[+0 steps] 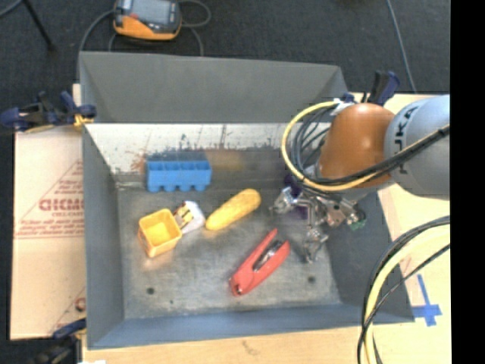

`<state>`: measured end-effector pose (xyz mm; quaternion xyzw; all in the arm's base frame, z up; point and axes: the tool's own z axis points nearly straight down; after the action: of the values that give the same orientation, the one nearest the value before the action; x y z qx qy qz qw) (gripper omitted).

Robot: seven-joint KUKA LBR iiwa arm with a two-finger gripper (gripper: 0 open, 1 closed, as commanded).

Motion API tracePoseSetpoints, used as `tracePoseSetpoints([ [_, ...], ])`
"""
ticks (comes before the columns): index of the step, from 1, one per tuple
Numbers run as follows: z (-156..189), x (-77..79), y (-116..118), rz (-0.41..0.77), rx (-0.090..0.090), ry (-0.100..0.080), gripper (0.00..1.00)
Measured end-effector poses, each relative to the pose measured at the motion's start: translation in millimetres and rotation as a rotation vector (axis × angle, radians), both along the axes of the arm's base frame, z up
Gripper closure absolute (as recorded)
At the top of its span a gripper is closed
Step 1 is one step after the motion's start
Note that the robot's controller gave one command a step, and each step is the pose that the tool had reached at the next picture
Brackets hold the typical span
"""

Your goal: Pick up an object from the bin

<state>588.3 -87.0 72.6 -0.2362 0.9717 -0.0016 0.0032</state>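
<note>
1. The pincer [312, 241] hangs low in the bin [102, 226], just right of the upper end of the red hand tool [259, 262]. I see nothing carried, and I cannot tell whether it is spread or pressed together.
2. Up-left of the red hand tool lies a yellow corn-shaped piece [233, 208]. Further left is a yellow cup [159, 232] with a small white piece [189, 216] touching it. A blue block [178, 174] sits well up-left.
3. Likely step: the approach, with no grasp made yet.
4. If the red hand tool is the target, the next move calls for shifting left over it, straddling its narrow width, lowering and closing.
</note>
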Motion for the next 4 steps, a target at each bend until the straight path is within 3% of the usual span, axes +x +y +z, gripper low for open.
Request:
tracePoseSetpoints([
  [1, 27, -6.4, -4, 0.069, 0.002, 0.009, 0.00],
  [2, 1, -66.2, 74, 0.097, 0.005, -0.002, 1.00],
  [3, 1, -66.2, 74, 0.098, 0.005, -0.002, 1.00],
  [4, 119, -52.9, 68, 0.043, 0.001, 0.006, 1.00],
])
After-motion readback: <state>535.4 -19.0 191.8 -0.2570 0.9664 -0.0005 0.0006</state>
